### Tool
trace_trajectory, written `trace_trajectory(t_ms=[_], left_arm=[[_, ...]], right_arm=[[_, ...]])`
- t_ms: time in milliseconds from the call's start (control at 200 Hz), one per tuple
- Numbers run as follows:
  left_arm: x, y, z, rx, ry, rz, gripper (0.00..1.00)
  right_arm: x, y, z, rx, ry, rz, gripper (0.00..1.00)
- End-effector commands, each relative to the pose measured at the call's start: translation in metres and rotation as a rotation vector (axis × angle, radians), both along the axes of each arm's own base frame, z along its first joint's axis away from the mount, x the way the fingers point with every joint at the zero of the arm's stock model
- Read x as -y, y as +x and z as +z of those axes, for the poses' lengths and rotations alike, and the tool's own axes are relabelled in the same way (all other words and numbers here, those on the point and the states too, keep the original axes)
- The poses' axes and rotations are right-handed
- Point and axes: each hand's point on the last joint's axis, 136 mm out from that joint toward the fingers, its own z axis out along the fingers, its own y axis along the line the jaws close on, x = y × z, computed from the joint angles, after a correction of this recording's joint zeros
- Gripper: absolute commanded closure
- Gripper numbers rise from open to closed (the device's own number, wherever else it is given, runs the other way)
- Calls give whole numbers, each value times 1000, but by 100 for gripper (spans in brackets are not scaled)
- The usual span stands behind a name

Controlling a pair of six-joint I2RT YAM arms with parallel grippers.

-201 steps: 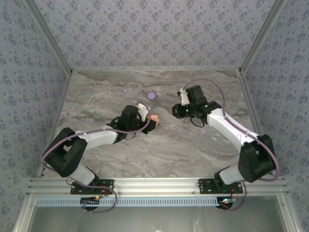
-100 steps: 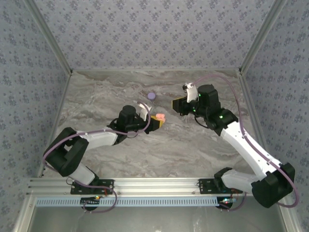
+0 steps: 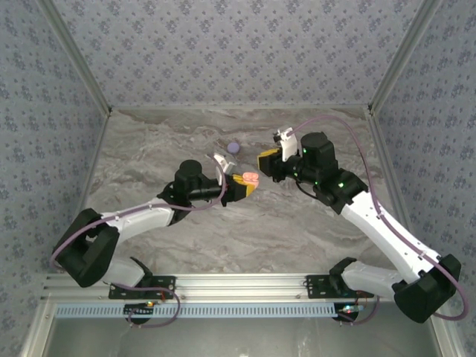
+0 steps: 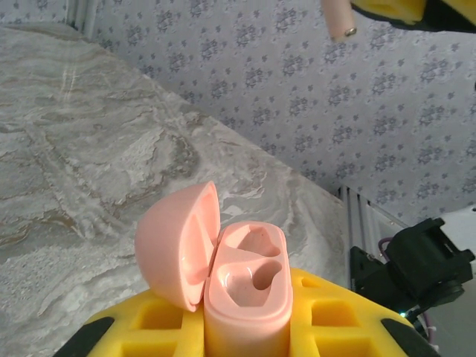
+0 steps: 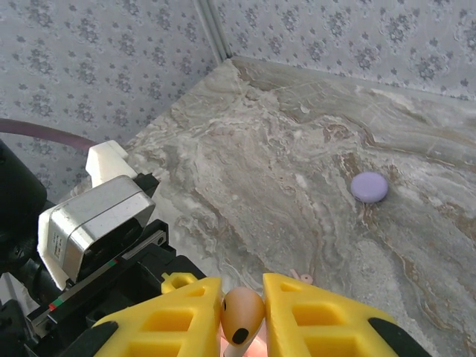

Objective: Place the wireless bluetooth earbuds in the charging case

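Earbud (image 5: 242, 312): pinched in the narrow jaws of the right gripper (image 3: 266, 161), stem tip pointing down.
Charging case (image 4: 245, 297): lid open, clamped upright in the left gripper (image 3: 244, 184) jaws.
Relation: the case's empty sockets sit below the right jaws and offset from them, so alignment looks unfinished.

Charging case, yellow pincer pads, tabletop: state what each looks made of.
Charging case: probably moulded plastic, smooth pale pink, soft satin sheen on its open lid. Pads of the left pincer: likely foam or soft rubber, matte yellow with cut-out pockets. Tabletop: grey veined marble look, faintly glossy; real stone or printed laminate, cannot tell.
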Motion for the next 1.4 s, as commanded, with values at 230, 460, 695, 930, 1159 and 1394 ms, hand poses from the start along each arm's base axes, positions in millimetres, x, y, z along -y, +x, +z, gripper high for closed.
trace_trajectory(t_ms=[230, 460, 695, 930, 1159, 1394], left_arm=[[2, -12, 60, 100, -124, -55, 100], [4, -13, 78, 105, -171, -61, 100], [6, -15, 87, 114, -193, -68, 100], [8, -15, 90, 112, -197, -70, 100], [7, -14, 92, 102, -196, -61, 100], [7, -14, 94, 91, -192, -61, 100]], right_arm=[[-12, -18, 35, 103, 13, 69, 77], [-18, -22, 34, 109, 10, 90, 77], [-21, -24, 34, 109, 14, 106, 77], [-23, -24, 34, 110, 10, 114, 77], [-23, -25, 32, 109, 3, 116, 77], [-23, -24, 28, 105, -6, 109, 77]])
